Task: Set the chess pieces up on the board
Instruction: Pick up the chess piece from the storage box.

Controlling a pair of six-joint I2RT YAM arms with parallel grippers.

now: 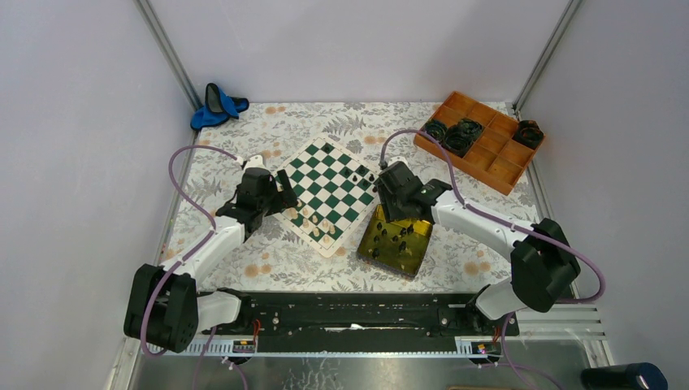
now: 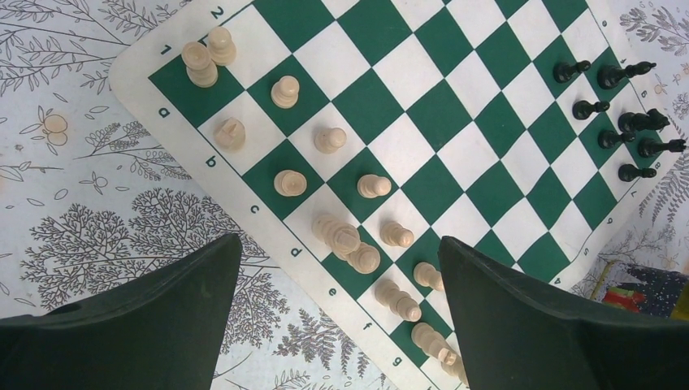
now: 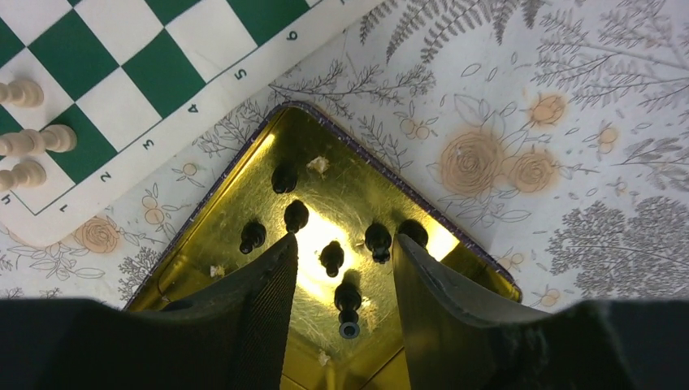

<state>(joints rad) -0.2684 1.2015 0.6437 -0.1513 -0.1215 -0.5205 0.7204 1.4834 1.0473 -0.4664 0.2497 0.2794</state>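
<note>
Board (image 1: 329, 193) on table (image 1: 268, 262) with cream chess pieces (image 2: 285, 91) along one edge. Left gripper (image 2: 339, 241): jaws wide above them. Right gripper (image 3: 343, 244): jaws half-open, empty, straddling black pieces (image 3: 331, 258) in gold tray (image 3: 218, 221).

Down past the wide-open left claw (image 2: 340, 244) onto the board (image 2: 455, 138) on the flowered table (image 2: 81, 162): cream pieces (image 2: 284, 91) lining its lettered edge, black pieces (image 2: 617, 77) bunched by its right corner.

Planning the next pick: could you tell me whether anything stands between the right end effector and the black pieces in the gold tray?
Nothing visible: the right end effector hangs open directly above the black pieces in the gold tray.
</note>
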